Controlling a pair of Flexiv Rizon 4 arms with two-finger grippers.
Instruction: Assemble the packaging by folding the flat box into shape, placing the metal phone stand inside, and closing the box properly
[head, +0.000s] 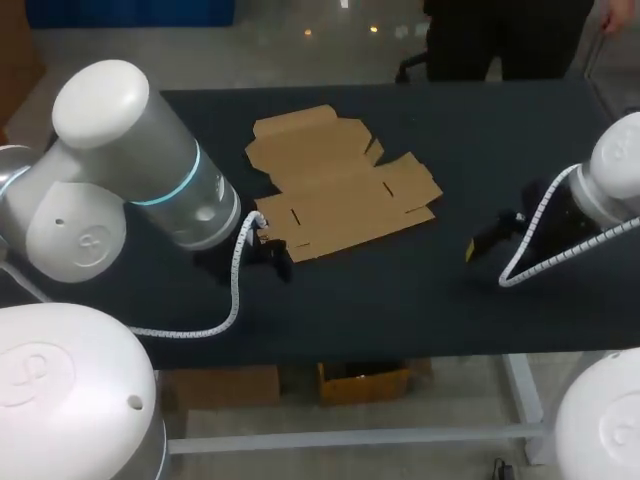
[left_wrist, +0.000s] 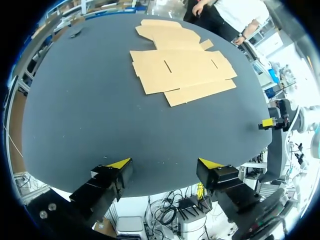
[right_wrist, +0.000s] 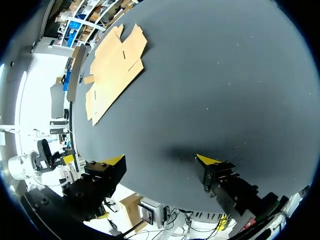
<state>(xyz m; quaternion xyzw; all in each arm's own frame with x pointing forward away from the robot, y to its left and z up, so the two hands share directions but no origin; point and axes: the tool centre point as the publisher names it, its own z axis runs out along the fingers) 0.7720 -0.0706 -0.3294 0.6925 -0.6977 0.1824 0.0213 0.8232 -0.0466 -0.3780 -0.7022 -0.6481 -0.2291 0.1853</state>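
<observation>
Head view: flat box (head: 340, 185) unfolded, far-centre on table (head: 420, 290). Left gripper (left_wrist: 165, 162), right gripper (right_wrist: 160, 159): wide, empty. Risk: thin cardboard may slide if a flap is pried.

Dark matte table (head: 420, 300), white metal frame (head: 350, 438) beneath
</observation>
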